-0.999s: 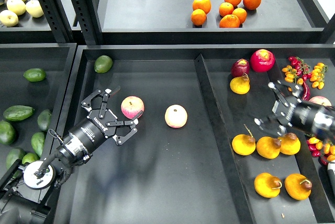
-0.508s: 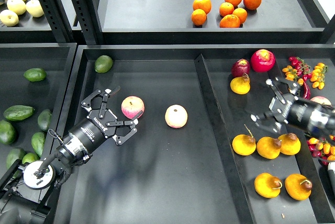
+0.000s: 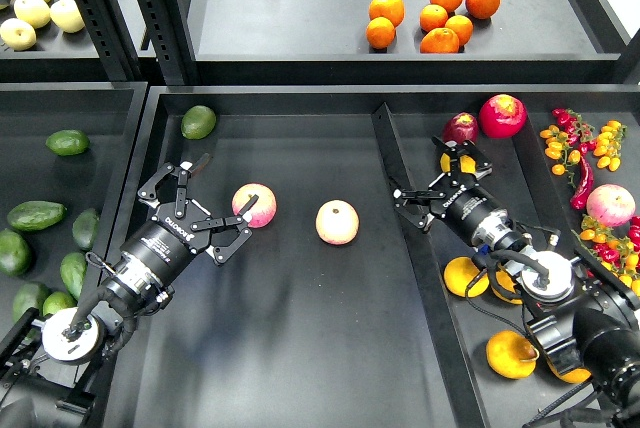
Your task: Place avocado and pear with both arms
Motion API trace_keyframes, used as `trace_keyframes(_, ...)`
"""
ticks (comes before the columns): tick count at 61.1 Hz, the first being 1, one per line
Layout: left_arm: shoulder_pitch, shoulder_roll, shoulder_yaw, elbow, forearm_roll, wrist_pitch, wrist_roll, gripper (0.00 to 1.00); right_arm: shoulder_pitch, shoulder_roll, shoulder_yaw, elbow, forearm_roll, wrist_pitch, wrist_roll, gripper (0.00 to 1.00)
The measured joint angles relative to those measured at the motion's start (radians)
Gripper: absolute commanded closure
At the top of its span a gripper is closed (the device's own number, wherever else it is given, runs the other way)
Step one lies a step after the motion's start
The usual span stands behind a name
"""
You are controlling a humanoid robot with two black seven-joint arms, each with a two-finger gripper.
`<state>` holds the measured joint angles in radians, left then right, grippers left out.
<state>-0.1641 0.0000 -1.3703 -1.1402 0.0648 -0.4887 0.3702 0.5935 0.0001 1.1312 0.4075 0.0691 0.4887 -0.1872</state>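
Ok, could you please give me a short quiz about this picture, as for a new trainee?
1. True or false: the left gripper is shut on the apple beside it.
2. Where do the oranges lie? A: on the upper shelf. B: in the bin with the pears. C: between the two apples.
3. Fill in the number: ___ apples lie in the middle tray.

Key:
1. False. The left gripper is open, and the apple lies just beside it.
2. A.
3. Two.
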Motion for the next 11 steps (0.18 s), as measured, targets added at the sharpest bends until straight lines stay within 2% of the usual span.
trace_keyframes(11,0.0,0.0,0.0,0.003,-0.002,0.0,-0.001,0.07,-0.002,0.0,0.01,-0.006,-0.004,0.0,0.002,0.01)
